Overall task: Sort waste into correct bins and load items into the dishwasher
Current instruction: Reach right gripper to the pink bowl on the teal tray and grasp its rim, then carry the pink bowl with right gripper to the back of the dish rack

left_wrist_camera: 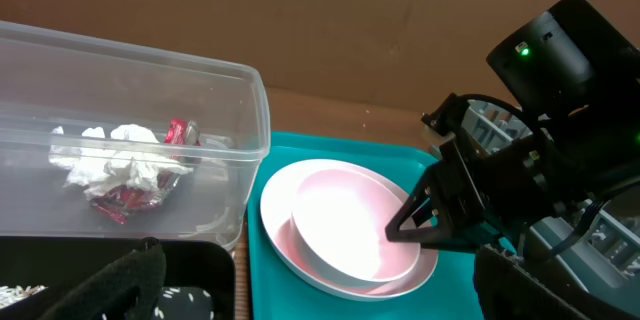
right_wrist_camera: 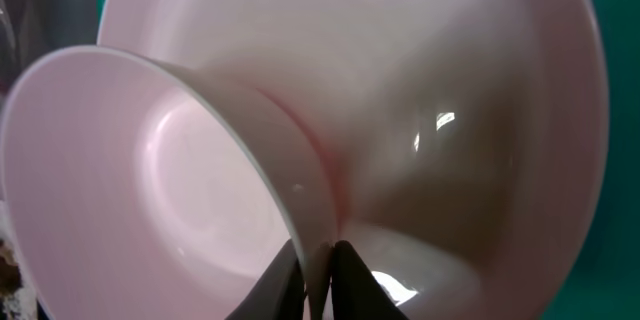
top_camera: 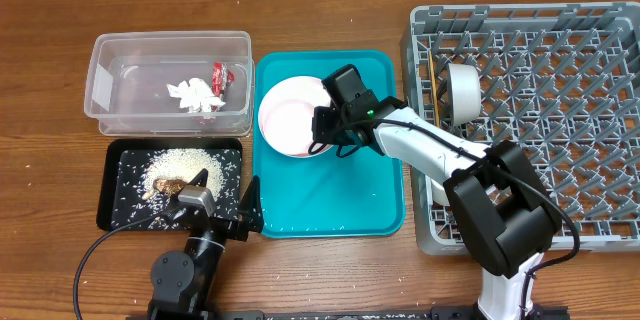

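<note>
Right gripper (right_wrist_camera: 318, 282): closed on the rim of the bowl, with one finger set on each face of the thin edge.
Bowl: held tilted, its gripped edge raised and its far edge resting in the plate (right_wrist_camera: 450, 110). The tilt is judged to be what breaks the stack so the bowl can be taken alone.
Plate: left flat directly beneath the gripper on the teal tray (top_camera: 330, 200), where it serves as a support for the tipped bowl.
Left gripper (top_camera: 250, 210): seen with its fingers (left_wrist_camera: 120, 280) spread wide and nothing between them. It is parked raised at the tray's near corner, apparently kept out of the working arm's path.
Dish rack (top_camera: 600, 160): placed behind the right gripper, on the arm's base side, so a pull back toward the pegs is judged to be the next move. A pale round vessel (top_camera: 462, 95) is already lodged on its side among them; cup or bowl cannot be told.
Clear tub (top_camera: 100, 80): set just beyond the plate and bowl from the right gripper, with the crumpled tissue (top_camera: 190, 93) and red wrapper (top_camera: 222, 75) inside.
Black tray (top_camera: 115, 210): placed just beside the left gripper, with rice (top_camera: 185, 165) and a brown scrap (top_camera: 165, 188) on it.
Risk: the narrow pinch on a smooth rim is judged liable to slip or swing.
</note>
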